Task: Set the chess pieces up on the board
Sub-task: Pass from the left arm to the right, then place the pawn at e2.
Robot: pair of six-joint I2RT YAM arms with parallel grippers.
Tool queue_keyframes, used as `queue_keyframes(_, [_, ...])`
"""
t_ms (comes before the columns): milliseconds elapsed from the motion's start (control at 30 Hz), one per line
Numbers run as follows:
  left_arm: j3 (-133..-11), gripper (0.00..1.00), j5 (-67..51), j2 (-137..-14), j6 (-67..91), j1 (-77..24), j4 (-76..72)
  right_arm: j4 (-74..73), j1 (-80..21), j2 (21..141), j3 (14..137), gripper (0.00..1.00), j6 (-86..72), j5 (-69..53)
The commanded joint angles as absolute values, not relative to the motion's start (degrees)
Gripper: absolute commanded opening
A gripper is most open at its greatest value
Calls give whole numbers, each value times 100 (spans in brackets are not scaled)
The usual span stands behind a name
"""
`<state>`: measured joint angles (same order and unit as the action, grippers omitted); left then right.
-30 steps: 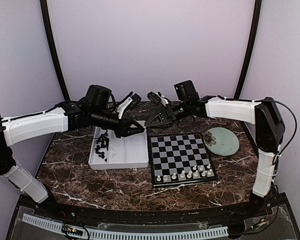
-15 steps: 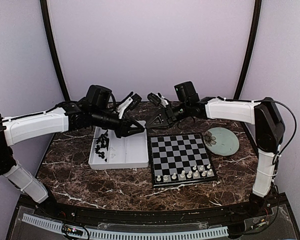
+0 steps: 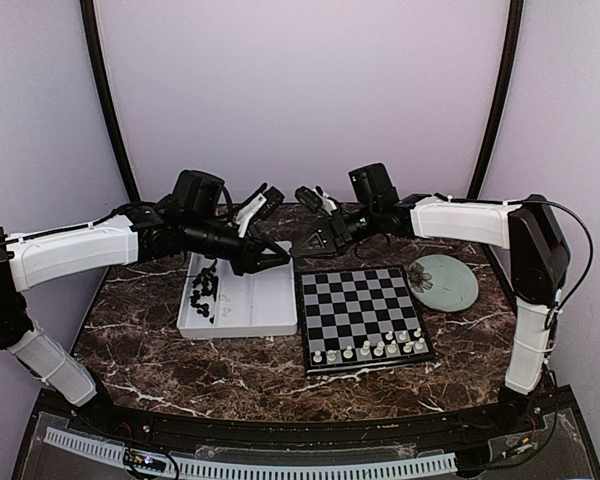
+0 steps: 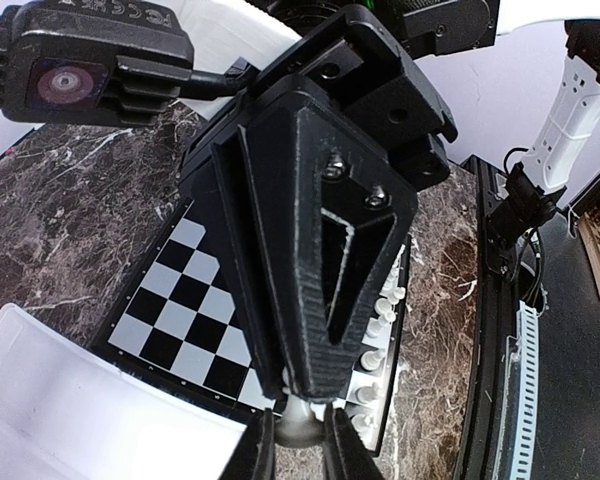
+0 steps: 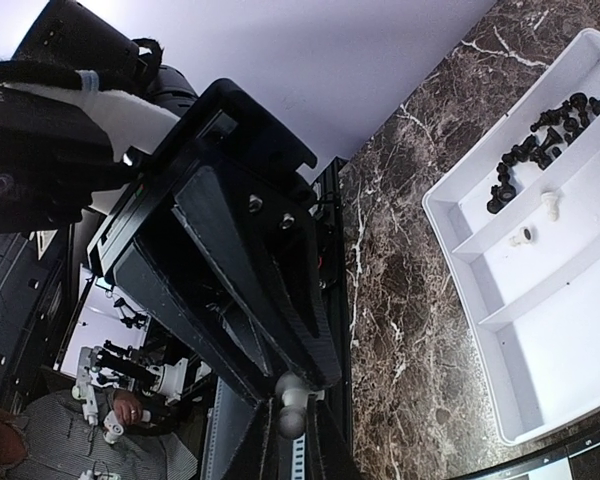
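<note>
Wide marble table (image 3: 180,370), and everything is happening at its far side. The board (image 3: 355,300) lies flat in the middle, the tray (image 3: 242,328) just to its left, the plate (image 3: 450,285) off to its right. Up in the air, over the gap between tray and board, the left gripper (image 3: 280,258) and right gripper (image 3: 302,246) meet tip to tip, and it looks like a hand-over. On the board, a white row (image 3: 370,350) stands along the near edge, with the far ranks bare. In the tray, black pieces (image 3: 205,288) lie heaped in the far-left compartment, with two loose white ones (image 5: 550,205) in the next. And here's the tiny one that matters: a white piece (image 4: 300,428), pinched at the tips. The left fingers are clamped on it, and in the right wrist view the right fingers look closed on it too. Now the danger, as I judge it. With two grips on one small rounded piece, any pull before one side lets go could twist it or pop it free. A release before the other grip is firm drops it, perhaps rolling off the marble. Later on, those broad fingers could clip the white row on the way down.
</note>
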<state>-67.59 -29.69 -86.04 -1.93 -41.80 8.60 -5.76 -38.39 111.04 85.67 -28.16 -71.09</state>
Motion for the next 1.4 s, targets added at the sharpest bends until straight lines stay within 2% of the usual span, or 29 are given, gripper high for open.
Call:
queue_keyframes(0, [-6928,20,-2900,-8608,-278,-4210,796,-534,-3915,11144,8643,8,-2518,-7089])
queue_keyframes(133, [-6856,35,-2604,-8448,-435,-4205,969,-1780,-3833,11120,9084,7,-1443,-6588])
queue_keyframes(267, [-6490,44,-1920,-8002,-729,-4202,1020,-2848,-3638,10890,9200,6,-137,-5728])
queue_keyframes(433, [-6011,66,-562,-7680,-837,-4047,994,-3613,-3540,10312,8670,6,1417,-4291])
queue_keyframes(500, [-5971,69,-438,-7729,-721,-3778,949,-3625,-3542,10013,8254,6,1822,-3825])
queue_keyframes(700, [-6186,68,-385,-8178,-438,-2813,889,-3686,-3580,9302,7243,7,2544,-2770])
queue_keyframes(900, [-5899,67,-538,-8294,-359,-2694,425,-3588,-3830,8960,6544,7,2844,-2155])
queue_keyframes(1367, [-5585,66,-694,-8218,-333,-2681,214,-3584,-4184,8982,5916,7,3258,-1316])
